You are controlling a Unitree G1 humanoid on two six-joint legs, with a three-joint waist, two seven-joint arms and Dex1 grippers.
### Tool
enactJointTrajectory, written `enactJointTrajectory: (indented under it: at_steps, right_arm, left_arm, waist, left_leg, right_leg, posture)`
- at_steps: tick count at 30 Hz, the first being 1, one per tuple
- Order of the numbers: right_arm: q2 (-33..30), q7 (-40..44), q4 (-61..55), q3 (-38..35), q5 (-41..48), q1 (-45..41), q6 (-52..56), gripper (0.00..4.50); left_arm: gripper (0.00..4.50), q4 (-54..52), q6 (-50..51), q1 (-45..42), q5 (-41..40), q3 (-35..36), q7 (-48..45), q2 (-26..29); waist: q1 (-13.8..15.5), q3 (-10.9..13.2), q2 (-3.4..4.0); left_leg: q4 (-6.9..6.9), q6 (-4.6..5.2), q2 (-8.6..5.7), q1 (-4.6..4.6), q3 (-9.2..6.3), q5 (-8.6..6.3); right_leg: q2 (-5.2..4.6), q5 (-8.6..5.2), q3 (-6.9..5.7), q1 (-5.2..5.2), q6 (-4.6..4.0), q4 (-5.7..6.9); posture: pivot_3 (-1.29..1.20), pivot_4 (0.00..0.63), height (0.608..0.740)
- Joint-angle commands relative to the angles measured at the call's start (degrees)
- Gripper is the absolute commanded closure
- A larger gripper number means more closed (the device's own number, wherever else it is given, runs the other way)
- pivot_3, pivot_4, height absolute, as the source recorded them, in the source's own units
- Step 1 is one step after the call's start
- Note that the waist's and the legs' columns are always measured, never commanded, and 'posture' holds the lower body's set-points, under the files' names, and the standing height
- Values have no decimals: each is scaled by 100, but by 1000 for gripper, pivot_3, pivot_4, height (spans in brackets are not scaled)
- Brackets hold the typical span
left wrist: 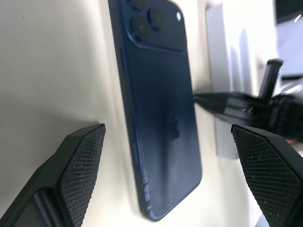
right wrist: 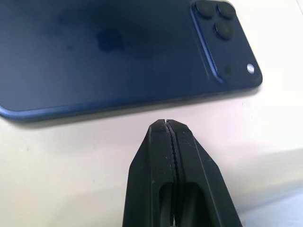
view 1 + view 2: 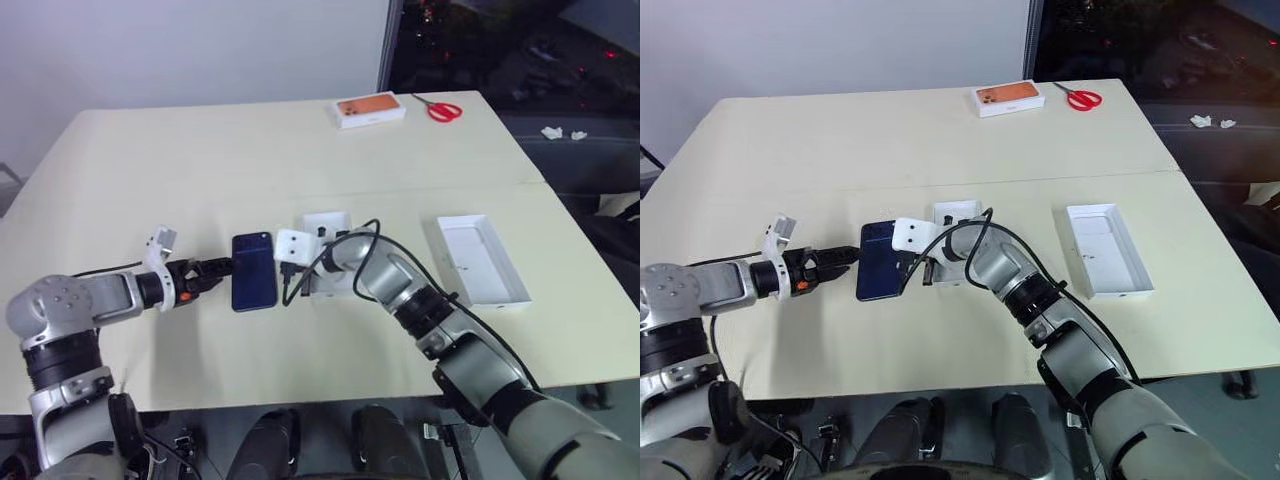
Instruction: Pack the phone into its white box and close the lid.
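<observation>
Your left gripper [image 3: 226,267] jaws are wide open, right gripper [image 2: 166,124] pinched shut empty, so straddle the phone [image 3: 254,271] edges squarely before squeezing.

You are looking at an office or lab-style workroom: a broad cream table [image 3: 250,150] made of two joined tops stands against a plain white wall [image 3: 190,45], with a dark glass window [image 3: 500,40] beside it and red-handled scissors [image 3: 443,109] lying at the far edge
</observation>
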Motion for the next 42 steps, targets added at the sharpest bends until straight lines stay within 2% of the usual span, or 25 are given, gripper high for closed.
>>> enactJointTrajectory:
  at_steps: [1, 6, 12, 16, 19, 21, 30, 33, 37, 42]
  right_arm:
    - [104, 27, -150, 11, 38, -65, -131, 4466]
    - [77, 48, -189, 18, 21, -36, -118, 4466]
    - [41, 41, -170, -8, 18, -26, -126, 4466]
    - [47, 13, -119, -28, 18, -46, -149, 4466]
    - [47, 14, -105, -33, 20, -52, -174, 4500]
    - [46, 17, -101, -39, 26, -54, -187, 4500]
    - [20, 10, -169, -32, 14, -1, -180, 4500]
    - [16, 10, -183, -30, 12, 8, -171, 4500]
    - [15, 13, -197, -24, 13, 15, -169, 4500]
    - [12, -20, -218, -88, 50, 14, -178, 4500]
  left_arm:
    - [2, 303, -58, 31, 234, -361, 282, -648]
    - [2, 232, 52, -89, 247, -214, 416, -1084]
    - [2, 147, 30, -64, 283, -105, 364, -768]
    - [2, 131, 49, 56, 206, -13, 208, -495]
    - [788, 185, -15, 212, 188, 25, 114, -425]
    - [1756, 185, -18, 296, 164, 16, 83, -447]
    - [1756, 221, 28, 407, 73, 67, 10, -497]
    - [2618, 266, 26, 423, 85, 133, 50, -555]
    - [4461, 267, 108, 427, 19, 222, 79, -642]
    - [4461, 305, 189, 406, -149, 381, 39, -702]
  waist:
    - [98, -4, -3]
    - [200, -6, -3]
    - [186, -5, -4]
    - [78, -4, -7]
    - [23, -4, -7]
    - [21, -3, -7]
    - [36, -3, -9]
    - [37, -3, -9]
    - [53, -8, -21]
    - [48, -7, -21]
  left_leg:
    - [2, 0, -3, 0, 0, 0]
    - [8, 1, -13, 6, -8, -1]
    - [7, -1, -13, 5, -7, 0]
    - [4, -1, -9, 5, -8, 1]
    - [0, -2, -2, 5, -7, 2]
    - [-4, -3, -1, 1, -2, 2]
    - [-4, -2, -1, -1, -1, 1]
    - [-4, -2, -1, -1, -1, 1]
    - [-3, -2, -1, -1, -3, 1]
    - [-4, -2, -1, -1, -3, 1]
  right_leg:
    - [-3, 0, -1, 2, 0, -1]
    - [-9, 0, -10, 22, 0, -8]
    - [-7, 0, -9, 20, 0, -12]
    - [-5, 0, -9, 16, 0, -11]
    - [2, 0, -7, 10, 0, -8]
    - [3, 0, -1, 0, 0, -6]
    - [2, 0, -1, -1, 0, -8]
    - [2, 0, -1, -1, 0, -8]
    - [0, 0, -4, 2, 0, -9]
    - [1, 0, -4, 0, 0, -9]
  posture:
    - [0, 150, 740]
    - [0, 150, 740]
    - [0, 150, 740]
    - [0, 150, 740]
    - [0, 150, 740]
    - [0, 150, 740]
    - [0, 150, 740]
    - [0, 150, 740]
    - [0, 150, 740]
    - [0, 150, 740]
